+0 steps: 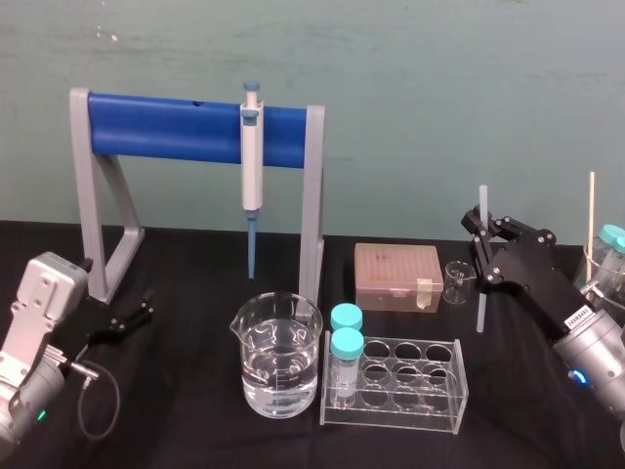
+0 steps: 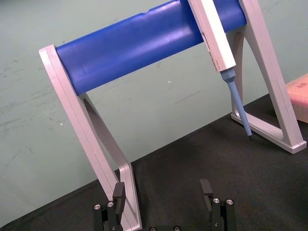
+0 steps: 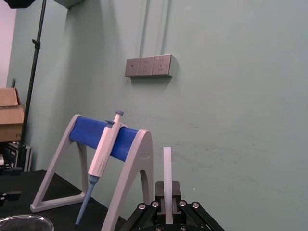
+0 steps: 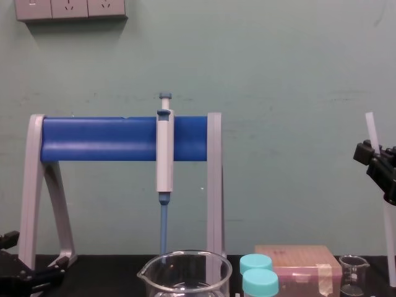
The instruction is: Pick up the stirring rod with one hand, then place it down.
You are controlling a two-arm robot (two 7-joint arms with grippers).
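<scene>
Right gripper (image 1: pixel 480 233), black and angular, we see clamped on the thin, translucent stirring rod (image 1: pixel 480 303), held upright near a small glass beaker (image 1: pixel 456 281). Our left gripper (image 1: pixel 140 313) sits spread open beside the grey rack leg (image 1: pixel 98 244).

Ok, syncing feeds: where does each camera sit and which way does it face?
Head: high, looking down at the table; left gripper, right gripper.
Chest: low, looking level; right gripper at edge.
Left wrist: faces blue rack past open left gripper.
Right wrist: faces wall; right gripper holds stirring rod.
All share the blue rack.
</scene>
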